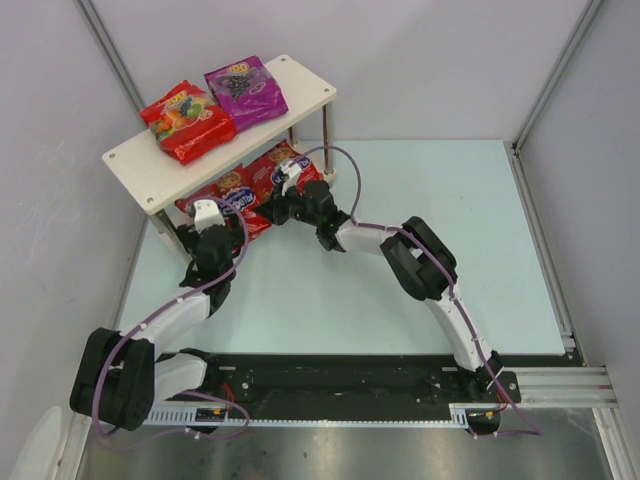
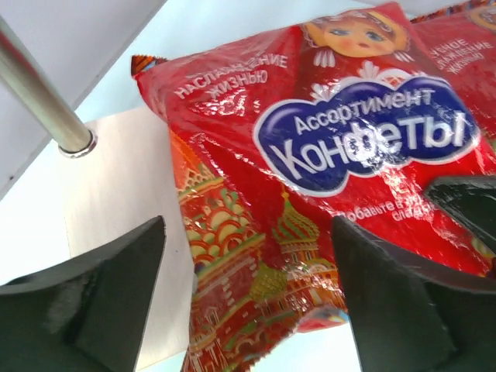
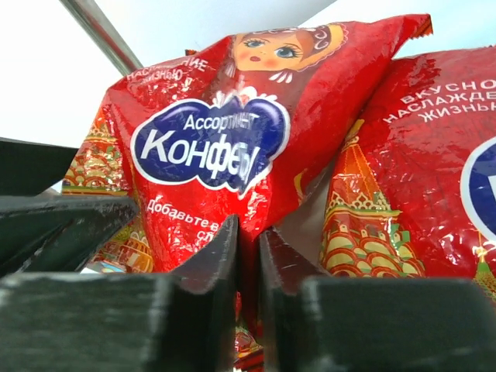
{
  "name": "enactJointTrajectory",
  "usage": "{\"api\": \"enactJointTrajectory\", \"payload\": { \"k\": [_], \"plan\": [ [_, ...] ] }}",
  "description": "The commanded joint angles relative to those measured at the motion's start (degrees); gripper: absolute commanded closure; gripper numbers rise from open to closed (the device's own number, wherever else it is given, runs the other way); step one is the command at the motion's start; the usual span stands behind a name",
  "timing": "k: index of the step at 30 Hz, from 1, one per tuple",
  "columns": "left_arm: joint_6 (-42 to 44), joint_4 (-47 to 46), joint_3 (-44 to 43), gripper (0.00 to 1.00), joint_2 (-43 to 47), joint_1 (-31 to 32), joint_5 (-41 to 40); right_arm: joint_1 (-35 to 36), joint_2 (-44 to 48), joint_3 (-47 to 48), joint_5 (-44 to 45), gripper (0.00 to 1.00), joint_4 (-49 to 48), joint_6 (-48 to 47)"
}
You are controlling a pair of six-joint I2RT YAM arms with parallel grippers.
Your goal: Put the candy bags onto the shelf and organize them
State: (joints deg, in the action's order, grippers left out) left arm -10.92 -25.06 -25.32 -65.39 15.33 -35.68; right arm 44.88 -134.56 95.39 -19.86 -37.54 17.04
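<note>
On the shelf [image 1: 135,165], which stands on the pale blue worktop [image 1: 400,290], the top board carries the red fruit-print bag [image 1: 188,122] and the purple bag [image 1: 245,90] side by side, touching. Under that board, on the shelf's lower tier, two red bags with blue oval logos lie next to each other. The first logo bag [image 3: 209,139] lies toward the shelf's left end and the second logo bag [image 3: 418,178] touches it on the right. At the shelf's front edge the right tool [image 3: 248,256] is almost closed, its fingers pinching the near edge of the first logo bag. The left tool [image 2: 248,310] stands wide at that same bag, one finger on each side of its near corner, gripping nothing. A metal leg [image 2: 39,93] of the shelf rises just to its left.
</note>
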Motion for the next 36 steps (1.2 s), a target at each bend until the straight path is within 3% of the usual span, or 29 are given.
{"api": "enactJointTrajectory", "payload": {
  "k": [1, 2, 5, 11, 18, 24, 36],
  "plan": [
    [-2.00, 1.32, -1.23, 0.00, 5.35, -0.83, -3.17, -0.15, 0.17, 2.17, -0.62, 0.74, -4.12, -0.08],
    [-2.18, 1.85, -1.05, 0.00, 7.27, -0.83, -2.73, -0.15, 0.35, 1.99, -0.80, 0.62, -4.47, -0.07],
    [-3.41, 3.87, -0.52, 0.00, 10.62, -0.83, -0.02, -0.23, 1.76, 0.76, -0.80, 0.42, -5.52, 0.10],
    [-4.64, 6.16, -0.34, 0.00, 16.95, -0.74, 7.97, -0.85, 5.88, -2.05, -0.45, 0.26, -8.15, 1.07],
    [-3.67, 5.29, 0.54, 0.00, 19.07, 2.33, 11.34, -1.99, 11.94, -8.64, -1.23, 0.23, -11.76, 1.95],
    [-2.97, 1.08, -0.78, 0.00, 13.89, 4.97, 10.11, -3.48, 12.66, -9.97, 2.97, 0.25, -12.38, 0.28],
    [0.98, -20.81, -4.47, 0.03, -8.34, 4.97, 6.77, -6.56, -0.25, 5.14, 4.30, 0.30, -10.54, -3.33]
  ]
}}
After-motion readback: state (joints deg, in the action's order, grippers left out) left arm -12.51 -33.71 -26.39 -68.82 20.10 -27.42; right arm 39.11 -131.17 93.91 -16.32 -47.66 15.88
